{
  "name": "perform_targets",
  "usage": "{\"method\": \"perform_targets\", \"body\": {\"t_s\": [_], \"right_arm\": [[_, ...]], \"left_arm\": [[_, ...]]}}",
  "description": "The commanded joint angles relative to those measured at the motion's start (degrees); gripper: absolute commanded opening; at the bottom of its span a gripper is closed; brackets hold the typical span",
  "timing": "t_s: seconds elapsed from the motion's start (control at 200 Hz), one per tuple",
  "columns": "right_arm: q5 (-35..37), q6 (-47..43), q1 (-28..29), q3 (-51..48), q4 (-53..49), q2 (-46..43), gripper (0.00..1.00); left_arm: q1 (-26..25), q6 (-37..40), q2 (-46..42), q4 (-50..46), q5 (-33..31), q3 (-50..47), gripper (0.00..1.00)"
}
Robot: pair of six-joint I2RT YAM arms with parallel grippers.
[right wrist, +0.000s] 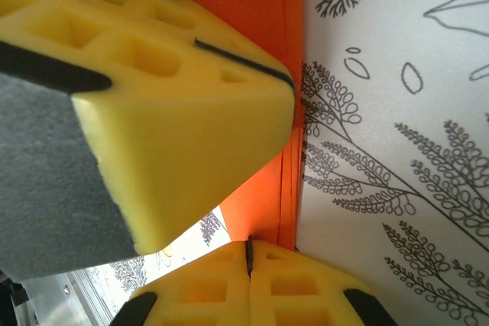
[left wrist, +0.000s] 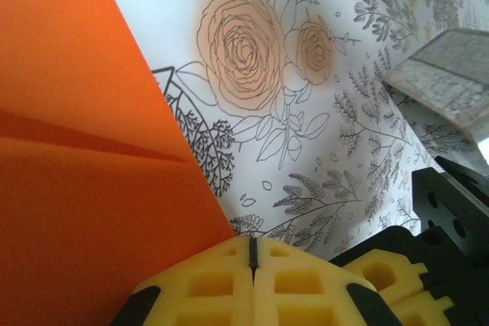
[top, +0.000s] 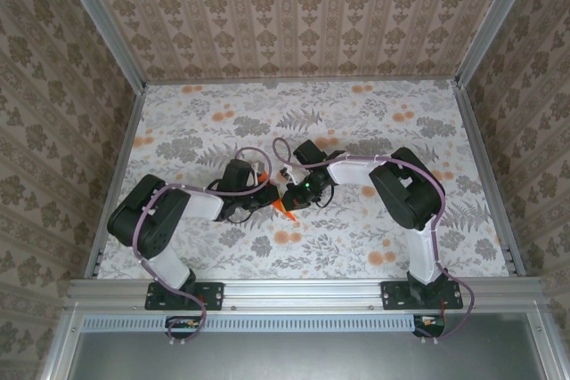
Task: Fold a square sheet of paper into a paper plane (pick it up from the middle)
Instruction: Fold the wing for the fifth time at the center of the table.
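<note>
The orange sheet of paper is folded into layers and sits at the table's middle, where both grippers meet. In the left wrist view the paper shows a crease and passes behind the left finger. My left gripper is shut with nothing visible in its slit, and the paper's edge ends just left of it. In the right wrist view the paper stands upright and runs down into my right gripper, which is shut on it. The left gripper's fingers touch its folded edge. I cannot tell whether it has a plane's shape.
The floral tablecloth covers the table, which has patterned walls on three sides and a metal rail along the near edge. The left gripper and right gripper nearly touch. A right finger shows beside the left one.
</note>
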Motion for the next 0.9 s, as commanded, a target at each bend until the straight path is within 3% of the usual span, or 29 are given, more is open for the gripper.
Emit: {"method": "perform_targets", "body": {"t_s": [0.0, 0.2, 0.52, 0.72, 0.895], "right_arm": [[7.5, 0.4, -0.7, -3.7, -7.5, 4.2, 0.05], [7.9, 0.2, -1.2, -4.6, -7.5, 4.2, 0.05], [7.7, 0.7, -1.4, -4.5, -6.9, 4.3, 0.06], [3.6, 3.7, -1.5, -2.6, -5.0, 2.2, 0.08], [2.0, 4.6, -1.3, 0.6, -4.9, 1.3, 0.08]], "left_arm": [[1.0, -1.4, 1.9, 3.6, -1.7, -2.4, 0.00], [6.3, 0.6, 1.8, 2.8, -1.4, -4.8, 0.00], [21.9, 10.0, 1.8, -6.8, 4.0, 0.2, 0.00], [22.8, 13.2, 0.2, -11.6, 6.5, 4.0, 0.01], [22.8, 13.3, -5.9, -14.5, 5.1, 3.7, 0.01]]}}
